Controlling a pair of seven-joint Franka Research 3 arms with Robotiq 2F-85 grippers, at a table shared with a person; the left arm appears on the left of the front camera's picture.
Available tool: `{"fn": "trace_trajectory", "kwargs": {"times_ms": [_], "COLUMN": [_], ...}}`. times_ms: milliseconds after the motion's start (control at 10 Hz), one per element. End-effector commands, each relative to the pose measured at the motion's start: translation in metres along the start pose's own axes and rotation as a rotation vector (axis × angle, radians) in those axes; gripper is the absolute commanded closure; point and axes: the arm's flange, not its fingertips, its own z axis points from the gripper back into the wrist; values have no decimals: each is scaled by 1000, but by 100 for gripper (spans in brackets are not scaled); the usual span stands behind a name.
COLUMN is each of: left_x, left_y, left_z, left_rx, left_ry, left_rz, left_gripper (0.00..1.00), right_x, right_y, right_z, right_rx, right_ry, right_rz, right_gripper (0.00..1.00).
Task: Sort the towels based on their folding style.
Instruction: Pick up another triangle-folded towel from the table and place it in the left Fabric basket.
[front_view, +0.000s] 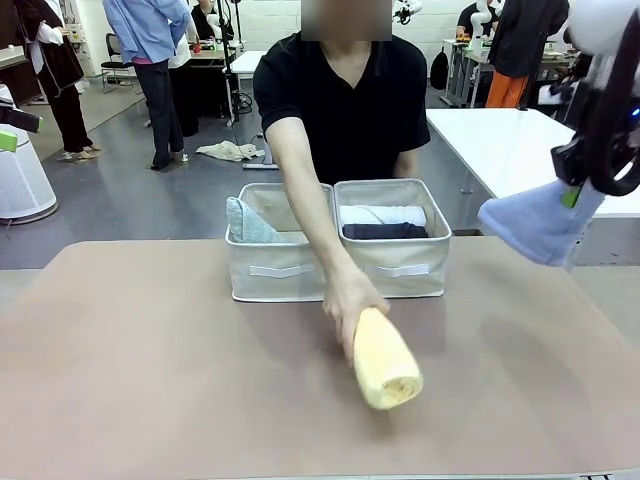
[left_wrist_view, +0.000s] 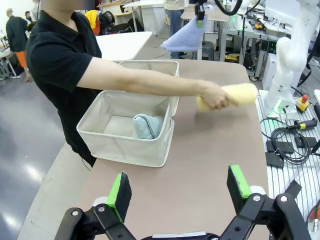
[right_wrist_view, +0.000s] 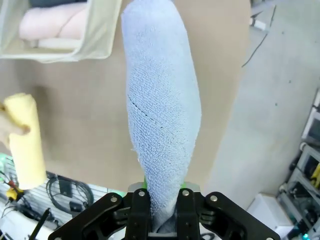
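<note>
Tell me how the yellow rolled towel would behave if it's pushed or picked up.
Once set down on its side as a cylinder, the yellow rolled towel would probably roll if nudged sideways. It looks like soft terry, so likely light and squashy, not slippery.

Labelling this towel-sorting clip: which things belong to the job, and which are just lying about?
Job: yellow rolled towel held by the person's hand; lavender-blue towel in the shut right end effector; mint towel, white towel, dark towel in the two bins.
Lying about: cloth on the floor; cables beside the table.
</note>
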Motion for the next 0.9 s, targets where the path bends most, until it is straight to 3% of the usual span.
{"fn": "trace_trajectory", "kwargs": {"times_ms": [0, 200, 300, 400, 600, 800], "left_x": [0, 0, 0, 0, 0, 0], "left_y": [-1, -1, -1, -1, -1, -1], "left_z": [1, 1, 1, 1, 1, 1], "left_rx": [-3, -3, -3, -3, -3, -3], "left_ry": [-12, -12, -12, -12, -12, -12], "left_rz": [-4, -4, -4, -4, -4, -4], "left_gripper": [0, 0, 0, 0, 0, 0], "right_x": [-27, -38, -37, -51, -132, -160], "right_y": [21, 49, 36, -9, -106, -111], "right_z": [21, 35, 34, 32, 37, 34], "right_rx": [-46, -95, -121, -169, -79, -85], "right_ry": [-63, -94, -94, -53, -134, -165], "right_rz": [41, 69, 13, -93, -249, -253], "right_gripper": [85, 85, 85, 85, 85, 85]}}
